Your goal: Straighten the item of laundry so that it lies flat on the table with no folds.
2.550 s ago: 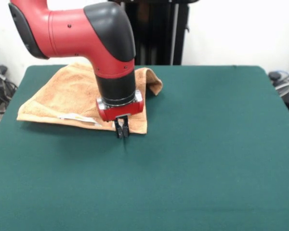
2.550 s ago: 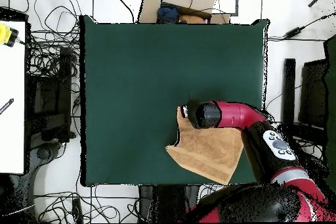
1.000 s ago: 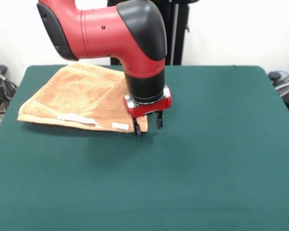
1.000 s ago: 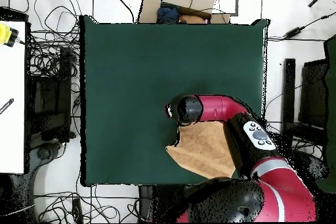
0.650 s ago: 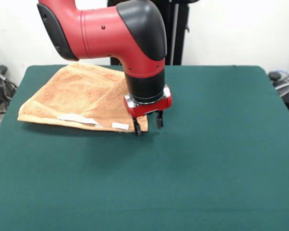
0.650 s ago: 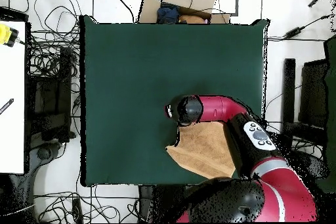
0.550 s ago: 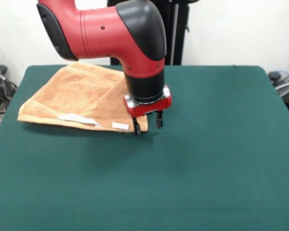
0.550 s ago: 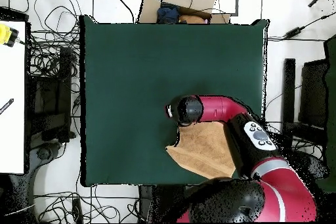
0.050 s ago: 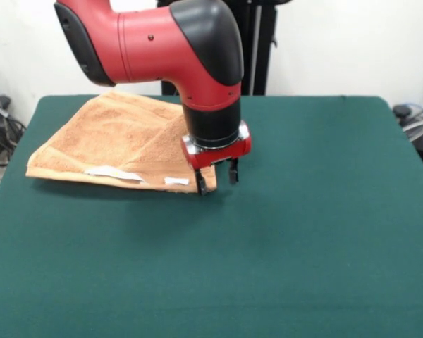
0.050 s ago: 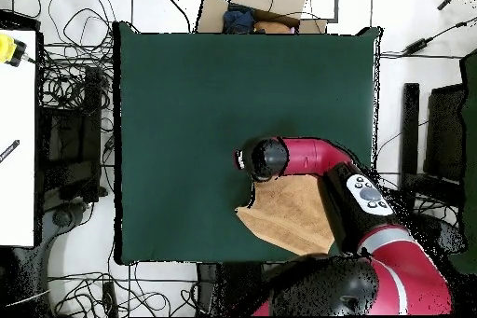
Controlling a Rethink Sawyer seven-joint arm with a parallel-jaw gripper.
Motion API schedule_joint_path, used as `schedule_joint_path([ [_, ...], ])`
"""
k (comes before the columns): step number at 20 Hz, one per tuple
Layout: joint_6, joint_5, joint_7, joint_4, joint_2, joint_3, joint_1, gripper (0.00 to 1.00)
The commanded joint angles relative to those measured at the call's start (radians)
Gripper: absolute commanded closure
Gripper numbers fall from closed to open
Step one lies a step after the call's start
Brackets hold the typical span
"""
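Hanging low over the table (image 9: 317, 232), the gripper (image 9: 216, 177) has its fingers apart, one finger apparently touching the towel's (image 9: 113, 144) corner. Towel lies near a table corner, partly folded.

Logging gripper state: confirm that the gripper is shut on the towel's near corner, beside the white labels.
Not right. The front view shows the gripper open, fingers spread apart at the towel's near corner, beside the white labels. It grips nothing.
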Motion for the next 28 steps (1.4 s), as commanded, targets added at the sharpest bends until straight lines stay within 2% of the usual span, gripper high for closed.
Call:
schedule_joint_path([
  [1, -0.053, -0.005, 0.079, 0.087, -0.035, 0.030, 0.015, 0.00],
  [5, -0.065, -0.012, 0.072, 0.101, -0.058, 0.033, 0.008, 0.00],
  [15, -0.068, -0.014, 0.067, 0.087, -0.025, 0.031, 0.005, 0.00],
  [28, -0.047, -0.006, 0.064, 0.093, -0.040, 0.035, 0.008, 0.00],
])
